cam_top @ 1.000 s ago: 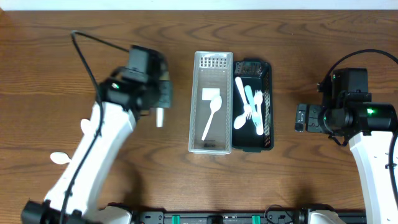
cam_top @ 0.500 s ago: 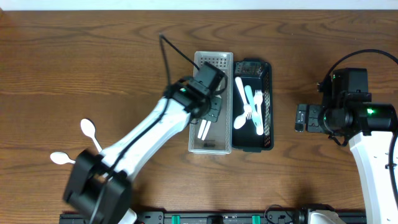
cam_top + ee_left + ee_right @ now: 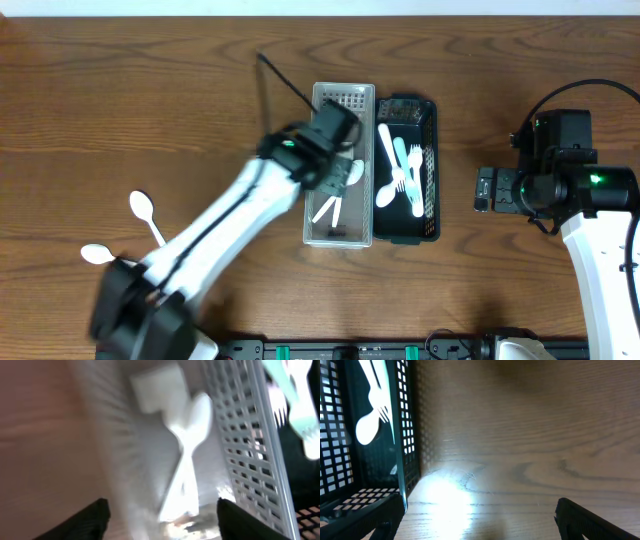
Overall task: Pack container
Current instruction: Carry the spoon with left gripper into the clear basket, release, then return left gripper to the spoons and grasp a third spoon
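Note:
A clear grey container (image 3: pixel 320 130) stands mid-table beside a black basket (image 3: pixel 432 170) that holds white cutlery (image 3: pixel 388 190) and a teal fork (image 3: pixel 415 160). My left gripper (image 3: pixel 338 176) hovers over the container, open. In the blurred left wrist view its fingers (image 3: pixel 92 520) stand wide apart, and a white spoon (image 3: pixel 192 415) lies on the container's floor (image 3: pixel 150 450) below them. White spoon handles (image 3: pixel 328 209) show in the container's near half. My right gripper (image 3: pixel 484 190) is open over bare wood, right of the basket (image 3: pixel 375 435), with nothing between its fingers (image 3: pixel 365 520).
Two more white spoons (image 3: pixel 143 207) (image 3: pixel 97 254) lie on the table at the left, near the left arm's base. A white label (image 3: pixel 155 390) sticks to the container's floor. The table is dark brown wood.
My left arm swung right from beside the container to above it, carrying a white spoon. Its jaws then opened, and the spoon now lies in the container. The right arm stayed still.

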### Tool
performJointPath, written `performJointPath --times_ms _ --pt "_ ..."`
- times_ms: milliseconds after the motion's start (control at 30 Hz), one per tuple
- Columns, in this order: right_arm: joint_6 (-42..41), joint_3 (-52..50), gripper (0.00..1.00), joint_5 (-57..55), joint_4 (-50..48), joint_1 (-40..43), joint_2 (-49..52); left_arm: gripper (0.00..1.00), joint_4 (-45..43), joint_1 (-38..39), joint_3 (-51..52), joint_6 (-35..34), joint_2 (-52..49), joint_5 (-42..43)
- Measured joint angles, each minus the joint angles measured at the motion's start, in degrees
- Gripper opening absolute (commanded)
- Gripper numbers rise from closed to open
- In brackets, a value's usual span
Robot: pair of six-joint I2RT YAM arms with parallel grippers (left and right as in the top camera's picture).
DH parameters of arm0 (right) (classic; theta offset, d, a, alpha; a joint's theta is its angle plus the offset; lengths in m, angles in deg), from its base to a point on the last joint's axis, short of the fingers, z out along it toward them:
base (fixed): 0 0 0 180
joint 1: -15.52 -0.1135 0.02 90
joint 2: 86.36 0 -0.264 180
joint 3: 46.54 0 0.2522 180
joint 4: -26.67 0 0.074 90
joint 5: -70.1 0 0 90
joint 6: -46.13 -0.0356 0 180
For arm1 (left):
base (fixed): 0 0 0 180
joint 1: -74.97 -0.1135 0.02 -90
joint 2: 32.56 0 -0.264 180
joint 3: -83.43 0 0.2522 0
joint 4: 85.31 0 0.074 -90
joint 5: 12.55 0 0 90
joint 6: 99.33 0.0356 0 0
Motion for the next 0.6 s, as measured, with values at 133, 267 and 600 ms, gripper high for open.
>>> performJointPath --times_ms 133,267,600 --pt "0.0 0.0 0.99 -0.02 0.02 0.0 0.02 0.94 6.4 -8.94 -2.12 -1.75 10.78 -3.74" --pt "0.02 0.0 0.99 0.0 -0.17 0.0 0.0 0.99 13.35 -24.33 -3.1 -6.8 18.18 -5.81" --pt "0.04 0.0 0.99 0.0 -0.26 0.0 0.02 0.98 14.12 -54.29 5.31 -12.87 16.83 -2.73"
